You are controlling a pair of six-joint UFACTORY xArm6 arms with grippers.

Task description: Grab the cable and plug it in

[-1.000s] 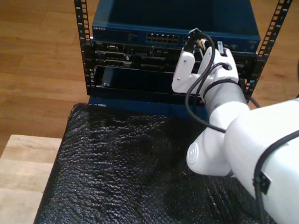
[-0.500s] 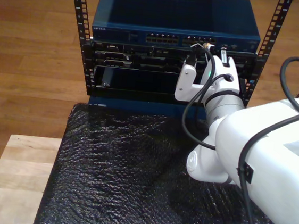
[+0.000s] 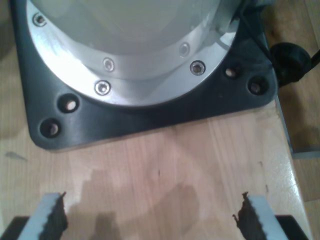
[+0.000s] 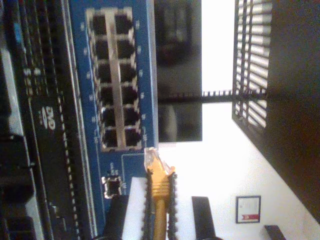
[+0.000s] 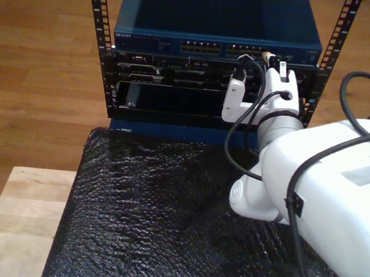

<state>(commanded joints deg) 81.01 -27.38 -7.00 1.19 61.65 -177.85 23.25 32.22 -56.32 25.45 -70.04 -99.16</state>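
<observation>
So my second gripper (image 4: 159, 220) is clamped on the cable (image 4: 160, 200), the orange-yellow line running up between the pads with its little clear plug (image 4: 151, 160) poking out past the tips. That plug sits just off the blue switch (image 4: 112, 165), hovering near the end of the port block (image 4: 114, 80) but not lined up with any socket yet, as far as I can tell. In the exterior view the same gripper (image 5: 267, 64) is up against the front of the rack (image 5: 111, 84), toward that view's right end of the port row. To do this step well, I reckon the plug needs nudging sideways until it's squarely facing an open port, latch tab oriented to match, then a slow straight push with no twisting. A skewed approach would probably just jam the tip on the port frame. My first gripper (image 3: 150, 220) is parked with its jaws spread wide and nothing between them, over a wooden tabletop (image 3: 165, 165) beside an arm's base plate (image 3: 150, 115).
</observation>
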